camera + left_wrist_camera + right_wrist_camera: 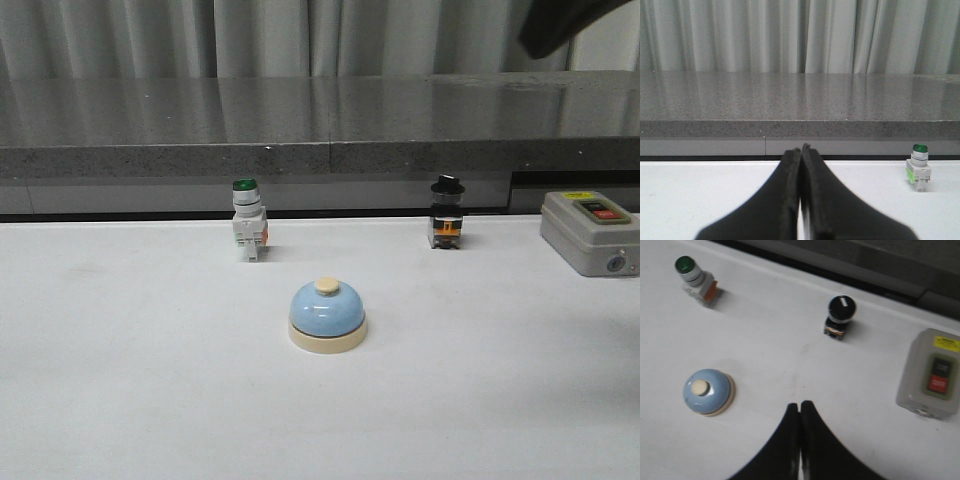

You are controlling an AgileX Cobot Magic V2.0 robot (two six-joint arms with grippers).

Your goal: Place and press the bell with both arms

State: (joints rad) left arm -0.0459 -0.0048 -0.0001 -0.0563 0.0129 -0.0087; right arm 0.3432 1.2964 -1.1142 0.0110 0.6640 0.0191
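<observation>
Item 1, nearest: our two grippers. The left gripper (pixel 801 190) has its fingers clenched together with nothing between them; its camera looks low and level across the table (pixel 120 400). The right gripper (pixel 800 440) is likewise clenched and empty, held high and looking down on the table. In the front view only a dark part of an arm (pixel 560 25) shows at the upper right corner; we cannot tell more of it.

Item 2, middle ground: the bell (pixel 327 315), light-blue dome, cream base, cream button (pixel 327 285). It stands upright near the table's middle, apart from everything else and from both grippers. We judge it most likely already placed and pressed.

Item 3, farther back, in a row: a green-capped switch (pixel 248 230) behind and left of the bell; a black-knobbed switch (pixel 446 225) behind and right; a grey box with red and black buttons (pixel 590 232) at the right edge.

Item 4, farthest: a dark stone ledge (pixel 300 120) and grey curtains (pixel 250 35).

Risks, as we judge them:
- Closed fingers cannot take the bell; descending unopened would shove it.
- The smooth dome may slip from a pinch, so the base is the safer hold.
- An off-centre press could tip or skid the bell unless the other arm steadies it.
- The switches also carry buttons; we could press the wrong thing.
</observation>
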